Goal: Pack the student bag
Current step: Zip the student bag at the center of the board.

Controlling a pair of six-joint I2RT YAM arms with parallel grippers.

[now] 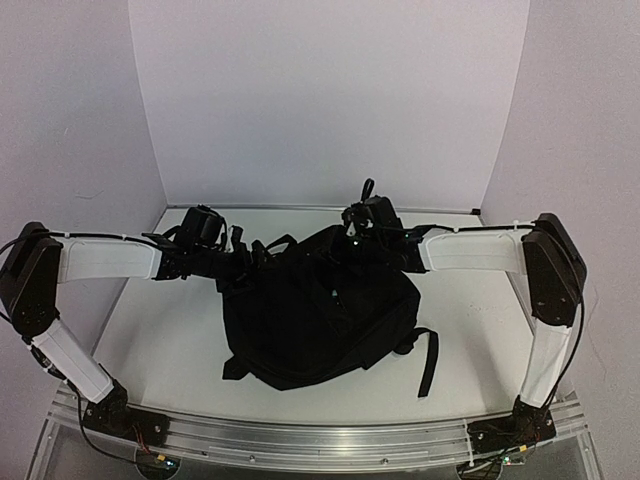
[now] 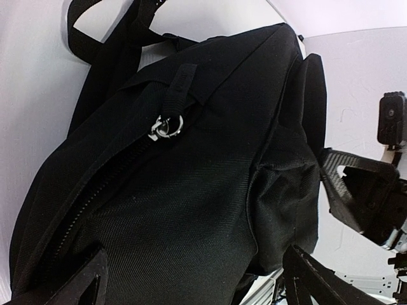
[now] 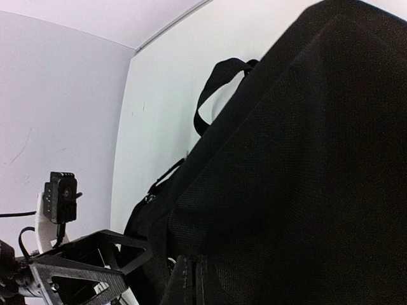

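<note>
The student bag [image 1: 320, 310], a large black soft fabric backpack, lies in the middle of the white counter [image 1: 160, 340], between the two arms and a little nearer the back wall than the front rail.

On the left, the white-shelled left arm [image 1: 110, 258] reaches in across the counter to the bag's upper left corner. Its black left fingers [image 2: 89, 283] stand wide apart, one on each side of the bag's bulk in the left wrist view. Whether they touch the fabric I cannot tell.

Just ahead of them a dark zipper line runs up the bag's face to a small round silver metal zipper pull [image 2: 165, 126], which lies flat on the fabric.

At the top of the bag a black webbing carry loop [image 3: 213, 89] arches clear of the counter.

On the right, the white-shelled right arm [image 1: 470, 250] comes in to the bag's top edge. The black right fingers [image 3: 191, 283] are pressed together, close against the bag's side; whether any fabric is pinched between them is not clear.

Low on the right, a black shoulder strap [image 1: 428, 365] trails off the bag onto the counter towards the front rail.
</note>
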